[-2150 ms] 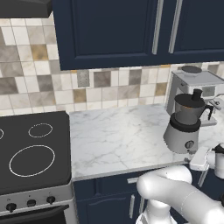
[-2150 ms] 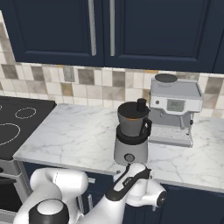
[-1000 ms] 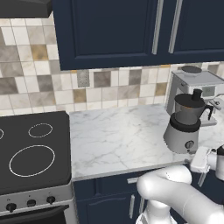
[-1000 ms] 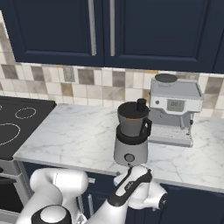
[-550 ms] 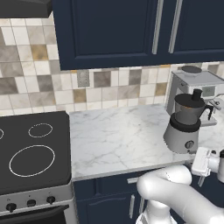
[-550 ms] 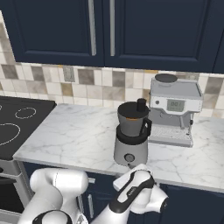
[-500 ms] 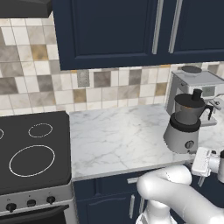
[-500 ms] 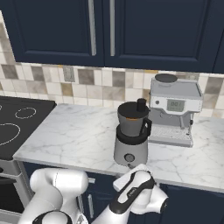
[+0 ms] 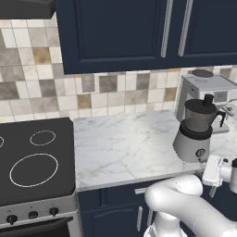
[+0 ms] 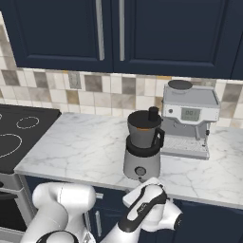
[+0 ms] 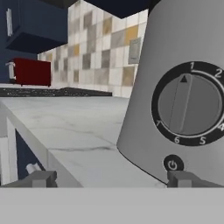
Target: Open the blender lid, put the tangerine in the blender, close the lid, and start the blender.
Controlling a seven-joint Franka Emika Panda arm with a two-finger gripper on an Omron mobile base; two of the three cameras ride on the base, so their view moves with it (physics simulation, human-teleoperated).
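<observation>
A white marble counter (image 9: 125, 143) runs below navy cabinets and mottled tile. The blender (image 10: 141, 145) stands near its front edge beside a silver coffee machine (image 10: 189, 118), black blender lid (image 10: 153, 114) on, orange showing inside the smoky jar. The pincer (image 11: 111, 178) gapes wide before the round knob (image 11: 189, 103).

At the right of the hand view, the blender (image 11: 183, 92) carries a round knob (image 11: 189, 104) ringed with white numerals: 1 and 2 along the top, 4, 5 and 6 along the bottom, with what may be a 7 at the lower left. Below the knob sits a small power symbol (image 11: 172, 164).
</observation>
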